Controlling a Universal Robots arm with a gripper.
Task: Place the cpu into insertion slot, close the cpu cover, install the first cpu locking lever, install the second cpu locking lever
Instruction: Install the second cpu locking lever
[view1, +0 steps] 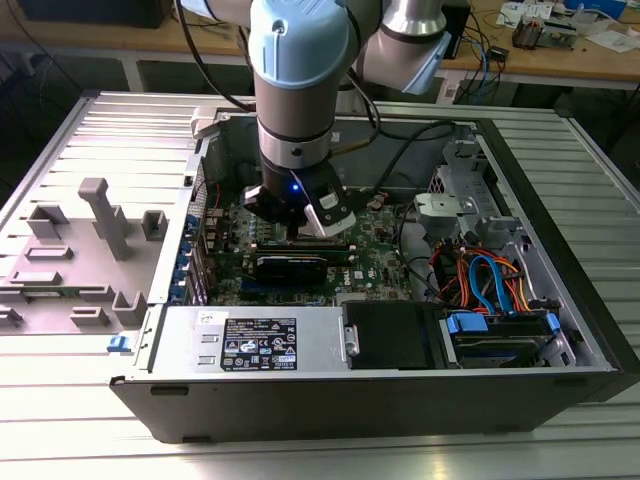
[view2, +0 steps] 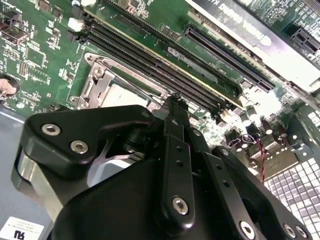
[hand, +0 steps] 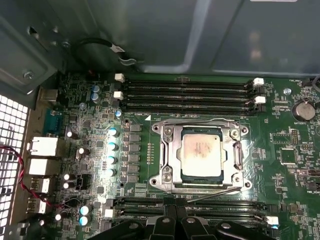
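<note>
The cpu (hand: 201, 151), silver-grey and square, lies flat in the insertion slot (hand: 245, 131) on the green motherboard (hand: 290, 200). The silvery cpu cover (hand: 170, 150) is down over it, framing the chip in its window. One wire locking lever (hand: 200, 121) runs along the socket's side nearest the case wall. The other lever (hand: 220, 192) lies slightly askew along the opposite side. My gripper (hand: 176, 212) hovers at that lever's end, fingers together; whether it touches is unclear. In the second wrist view the gripper (view2: 172, 100) tip sits just beside the cover (view2: 97, 85). My gripper (view1: 290, 225) hides the socket in the exterior view.
Long black memory slots (hand: 190, 90) flank the socket on both sides. A black expansion card (view1: 290, 265) lies close by the gripper. A power supply (view1: 255, 340) and a drive bay with blue cables (view1: 490, 290) fill the near side of the case. Grey fixtures (view1: 100, 220) stand outside the case.
</note>
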